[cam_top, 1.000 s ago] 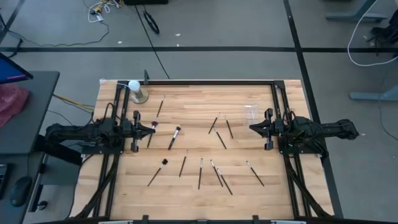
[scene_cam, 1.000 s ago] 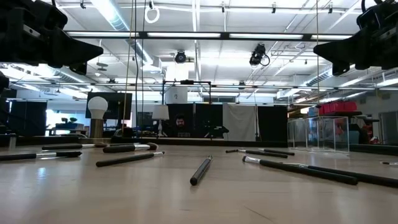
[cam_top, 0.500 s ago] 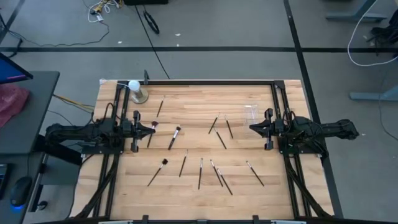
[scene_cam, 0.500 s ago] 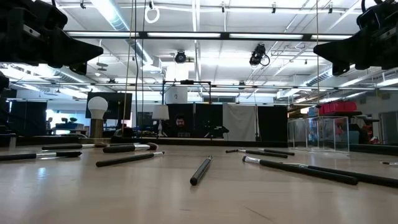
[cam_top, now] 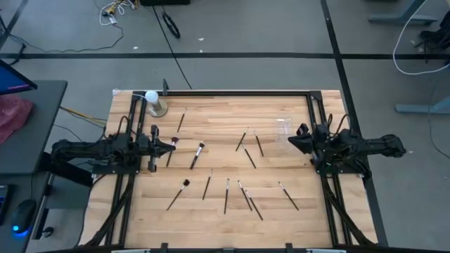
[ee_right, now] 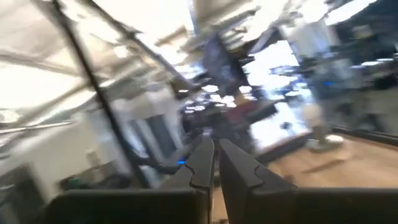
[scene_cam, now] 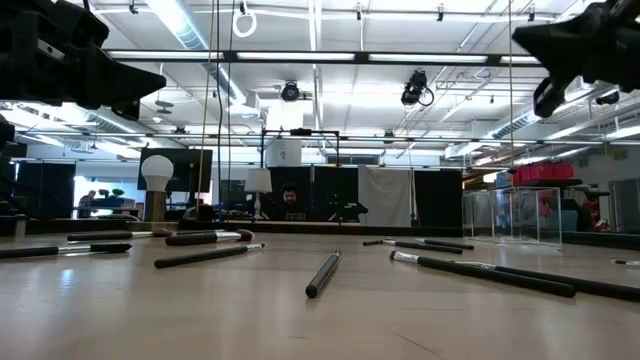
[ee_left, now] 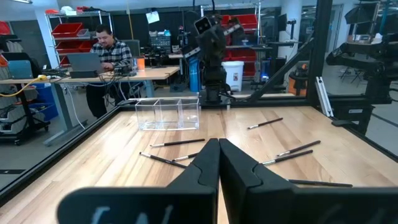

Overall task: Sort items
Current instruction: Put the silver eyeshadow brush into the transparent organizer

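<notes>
Listing from left to right across the wooden table, seen from above: left gripper, fingers pressed together and holding nothing, poised over the table's left part; its wrist view shows the two dark fingers meeting in a closed wedge above the boards. White ball on a metallic base, standing at the far left corner. Items, scattered loose on the boards: one thin dark stick just right of the ball; a brush with a reddish tuft lying under the left gripper's tip; a brush with a dark tuft just to its right; a brush with a dark tuft nearer the front edge; a dark stick beside it; a stick at the front centre; two sticks side by side immediately right of that; a cluster of three sticks mid-table; a lone stick at the front right. Clear box with three compartments, toward the far right, near the right arm. Right gripper, fingers nearly closed and empty, raised off the table at its right side; in the low view it hangs high at upper right.
</notes>
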`<control>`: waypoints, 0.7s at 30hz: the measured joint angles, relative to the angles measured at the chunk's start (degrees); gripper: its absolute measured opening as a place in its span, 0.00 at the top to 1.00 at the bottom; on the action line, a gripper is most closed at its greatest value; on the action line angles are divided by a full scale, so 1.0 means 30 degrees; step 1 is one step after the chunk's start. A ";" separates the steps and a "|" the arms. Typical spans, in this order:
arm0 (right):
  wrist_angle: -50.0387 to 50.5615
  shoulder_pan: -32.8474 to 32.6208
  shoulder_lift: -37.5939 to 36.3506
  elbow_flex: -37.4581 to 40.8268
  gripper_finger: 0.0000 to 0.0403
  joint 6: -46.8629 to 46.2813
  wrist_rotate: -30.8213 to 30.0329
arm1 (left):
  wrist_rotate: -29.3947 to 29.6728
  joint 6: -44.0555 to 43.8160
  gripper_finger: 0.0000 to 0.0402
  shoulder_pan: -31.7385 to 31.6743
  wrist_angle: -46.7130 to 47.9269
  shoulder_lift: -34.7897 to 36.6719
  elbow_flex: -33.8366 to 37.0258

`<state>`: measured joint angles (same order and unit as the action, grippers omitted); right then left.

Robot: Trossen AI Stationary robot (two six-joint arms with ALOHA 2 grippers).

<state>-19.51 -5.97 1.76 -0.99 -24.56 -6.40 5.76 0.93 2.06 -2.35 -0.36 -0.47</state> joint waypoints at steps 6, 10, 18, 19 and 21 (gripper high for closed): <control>-0.1595 -0.0980 0.2338 -0.0002 0.94 0.1004 0.0752 | 0.0006 -0.2097 0.98 0.0003 0.0000 0.0001 0.0006; -0.3789 -0.2087 0.5508 0.0000 0.95 0.1840 -0.0824 | 0.0007 -0.1643 0.98 -0.0003 -0.0099 0.0007 0.0001; -0.4900 -0.4196 1.2888 -0.1717 0.95 0.1636 -0.4403 | 0.0007 -0.2191 0.98 0.0001 -0.0111 0.0000 0.0005; -0.4677 -0.4392 1.3834 -0.2293 0.95 0.1777 -0.4696 | 0.0010 -0.2192 0.98 -0.0004 -0.0114 0.0000 0.0002; -0.4043 -0.4703 1.5669 -0.3508 0.95 0.2198 -0.5283 | 0.0007 -0.2188 0.98 -0.0001 -0.0126 0.0000 0.0007</control>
<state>-31.64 -20.08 48.77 -11.52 -17.97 -22.25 5.78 -5.64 2.05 -2.73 -0.36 -0.45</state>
